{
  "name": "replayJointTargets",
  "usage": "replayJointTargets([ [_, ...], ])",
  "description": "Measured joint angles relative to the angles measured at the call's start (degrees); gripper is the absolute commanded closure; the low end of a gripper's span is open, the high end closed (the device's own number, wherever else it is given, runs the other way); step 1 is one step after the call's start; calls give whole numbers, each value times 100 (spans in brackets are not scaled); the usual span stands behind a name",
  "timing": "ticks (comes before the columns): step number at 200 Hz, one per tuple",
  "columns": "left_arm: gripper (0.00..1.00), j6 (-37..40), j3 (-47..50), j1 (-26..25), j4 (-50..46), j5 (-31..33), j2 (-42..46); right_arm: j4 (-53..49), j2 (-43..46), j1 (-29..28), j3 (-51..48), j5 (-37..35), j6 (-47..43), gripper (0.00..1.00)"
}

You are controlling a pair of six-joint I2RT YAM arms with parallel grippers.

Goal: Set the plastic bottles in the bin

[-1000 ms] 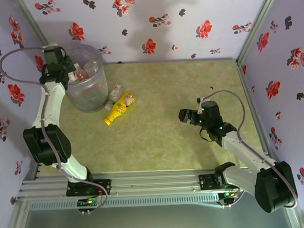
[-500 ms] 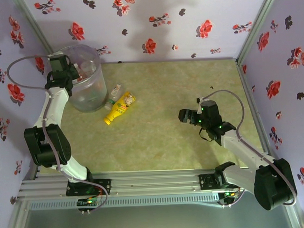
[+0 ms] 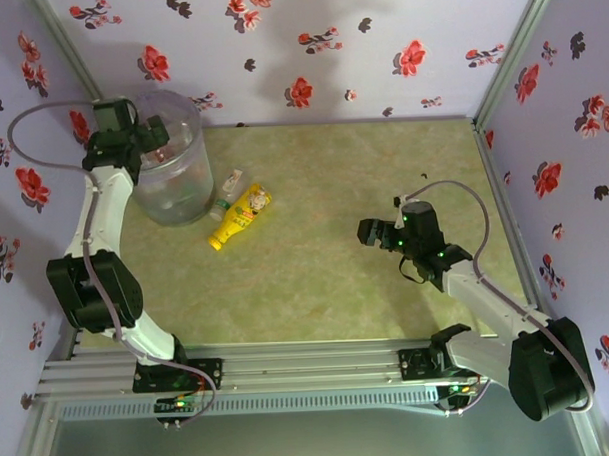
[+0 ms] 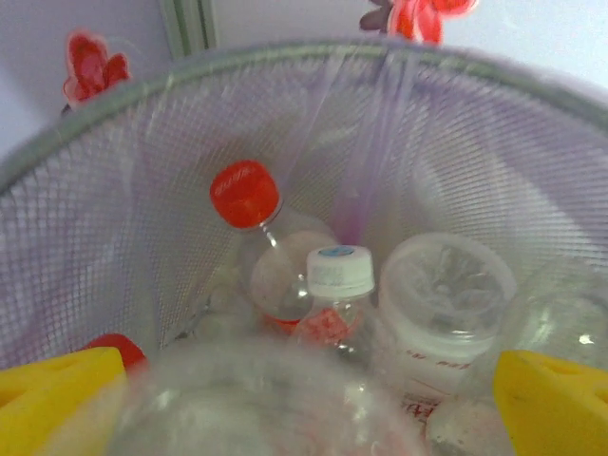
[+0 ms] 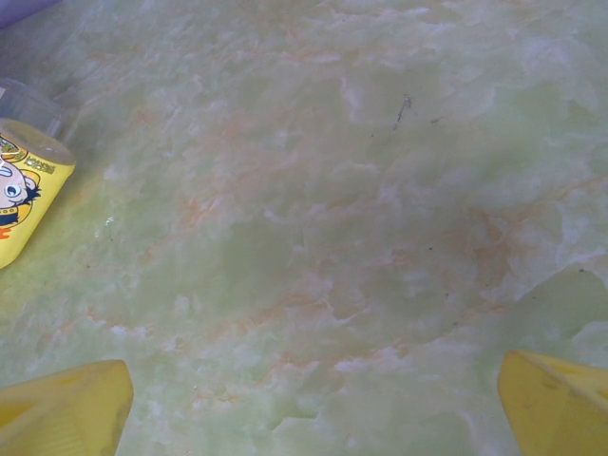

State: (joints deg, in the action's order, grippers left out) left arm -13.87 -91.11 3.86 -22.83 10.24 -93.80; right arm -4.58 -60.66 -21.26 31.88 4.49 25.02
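The translucent bin (image 3: 178, 182) stands at the back left. Inside it lie several clear bottles, among them a red-capped one (image 4: 249, 199), a white-capped one (image 4: 334, 285) and one showing its base (image 4: 445, 290). My left gripper (image 3: 146, 136) hangs over the bin's rim, open, its yellow fingers (image 4: 57, 399) wide apart. A blurred clear bottle (image 4: 266, 399) sits loose between them, close to the camera. On the table beside the bin lie a yellow bottle (image 3: 240, 215) (image 5: 24, 190) and a small clear bottle (image 3: 227, 188) (image 5: 24, 104). My right gripper (image 3: 370, 232) is open above bare table, well right of them.
Floral walls close in the table on three sides, the left one right behind the bin. The green marbled tabletop (image 3: 333, 177) stretches between the two arms. A small dark speck (image 3: 423, 177) lies near the right arm.
My left wrist has shifted a little over the bin's rim, right and then back. The right arm and the bottles on the table have not moved.
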Motion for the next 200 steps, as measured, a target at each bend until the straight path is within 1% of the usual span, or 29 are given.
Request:
replayJointTargets([
  [25, 0, 94, -413, 0, -153, -48, 37, 0, -57, 0, 2, 4, 0, 1],
  [57, 0, 164, -573, -11, -313, -85, 291, -2, -111, 0, 66, 24, 2, 1],
  [76, 0, 232, -599, -87, -387, -83, 553, 0, -131, 0, 101, 22, 7, 1],
  [89, 0, 328, -623, -243, -472, -81, 772, 0, -164, 0, 131, 20, 33, 1],
  [112, 0, 549, -667, -752, -605, -42, 1163, 2, -205, 0, 170, -7, 96, 1],
  [151, 2, 901, -667, -2035, -863, 269, 1705, -7, -289, 2, 313, -120, 138, 1],
  [173, 2, 988, -658, -2594, -1095, 363, 1696, -4, -321, 39, 398, -168, 184, 1],
  [200, 2, 1005, -485, -3001, -1259, 319, 1379, -7, -363, 92, 415, -203, 264, 1],
])
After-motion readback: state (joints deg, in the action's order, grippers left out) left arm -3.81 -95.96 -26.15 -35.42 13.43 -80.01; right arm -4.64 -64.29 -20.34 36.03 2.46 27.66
